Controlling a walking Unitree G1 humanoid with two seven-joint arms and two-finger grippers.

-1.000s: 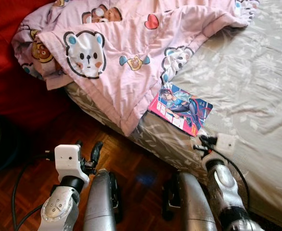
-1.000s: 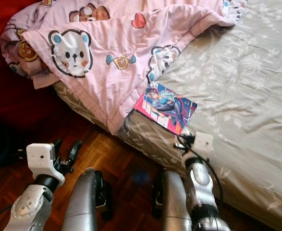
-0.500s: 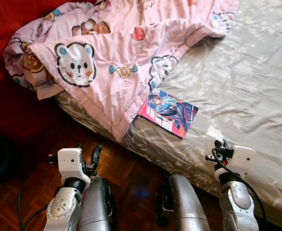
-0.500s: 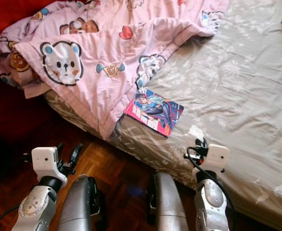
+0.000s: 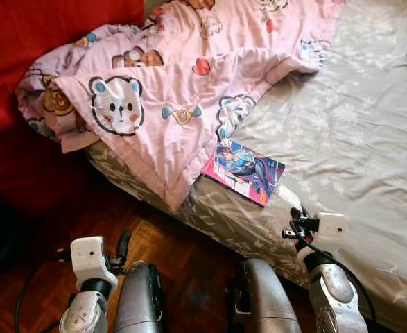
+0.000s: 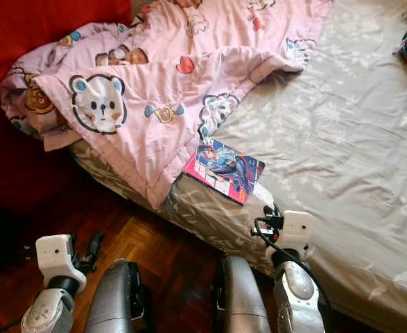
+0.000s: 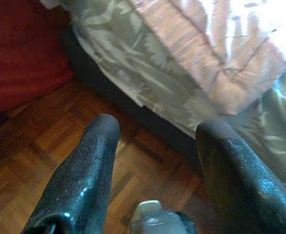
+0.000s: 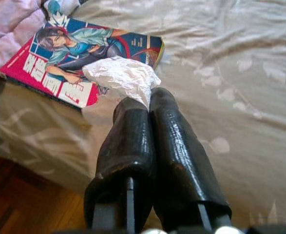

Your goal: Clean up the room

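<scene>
Right pincer clenched on crumpled white tissue, now lifted off grey floral bed sheet; colourful comic book just beyond. Left pincer released, idle over floor. Next, probably binning.

Quilt: pale pink, printed with cartoon bear faces, red hearts, blue-eared animals
Bed sheet: grey-beige, faint white leaf and flower print
Comic book: magenta border, cover figure in blue and teal
Crumpled tissue: white
Floor: reddish-brown wood parquet
Red fabric beside the bed: deep plain red
Gripper fingers: glossy black
</scene>
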